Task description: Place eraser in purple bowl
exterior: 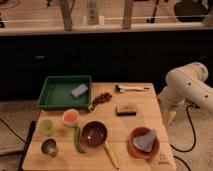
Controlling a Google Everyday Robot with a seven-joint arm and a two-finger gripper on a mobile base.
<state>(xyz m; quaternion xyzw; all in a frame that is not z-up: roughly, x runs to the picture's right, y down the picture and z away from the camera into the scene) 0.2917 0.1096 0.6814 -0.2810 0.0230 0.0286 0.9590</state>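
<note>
The eraser (126, 108), a flat tan-topped block with a dark base, lies on the wooden table (150, 107) right of centre. The purple bowl (94, 133) stands empty near the front middle, down and to the left of the eraser. My white arm hangs off the table's right edge. Its gripper (172, 118) points down beside the table, to the right of the eraser and apart from it.
A green tray (52, 95) at back left holds a grey-blue block (79, 90). Also on the table are a white cup with orange contents (71, 116), a green cup (46, 126), a metal cup (49, 147), a green vegetable (77, 139), a yellow utensil (111, 154), an orange-brown bowl with grey cloth (144, 141), a white-handled tool (131, 88) and a brown cluster (101, 98).
</note>
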